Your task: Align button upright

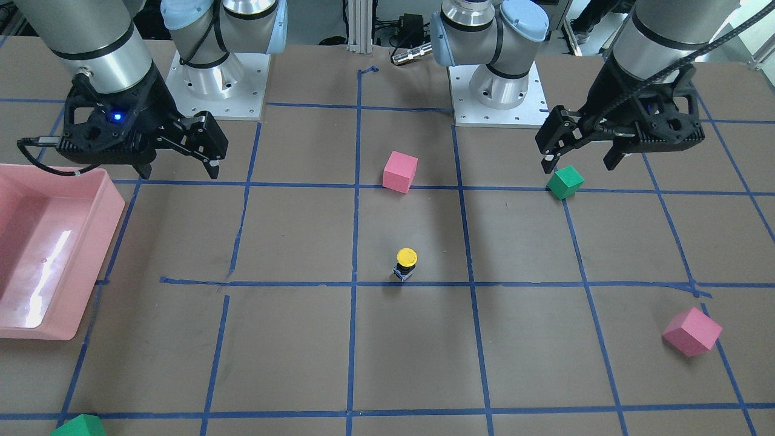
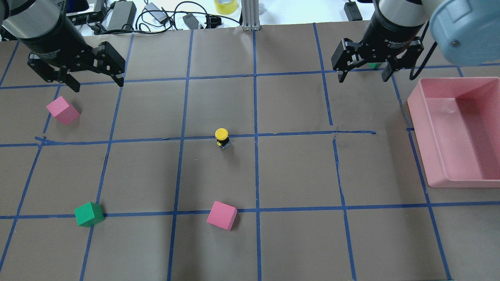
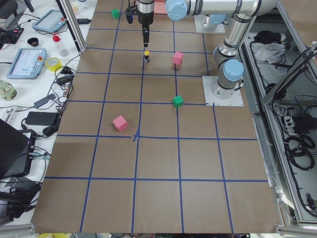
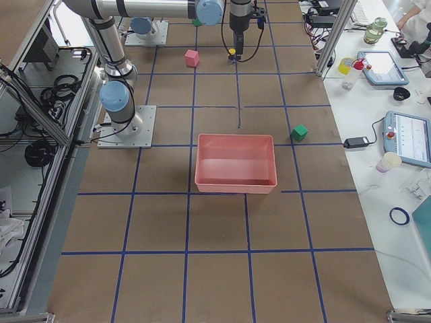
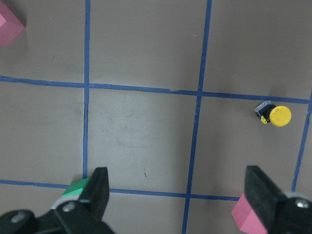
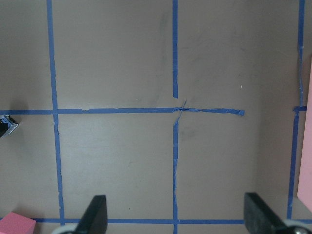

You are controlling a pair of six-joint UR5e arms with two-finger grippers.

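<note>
Brown-papered worktop (image 2: 297, 242), blue tape grid. Nearest, a pink cube (image 2: 222, 215). At centre, the button (image 2: 222, 139) stands on its square base, yellow cap up, looking done. Beyond, left fingers (image 2: 113, 64) and right fingers (image 2: 340, 64) hang spread wide, empty, apparently parked clear of it.

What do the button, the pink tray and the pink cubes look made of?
Button: likely hard plastic, smooth yellow cap, black body.
Pink tray: glossy moulded plastic, showing bright glare streaks.
Pink cubes: probably foam, matte with no shine; the pictures leave that open.
</note>
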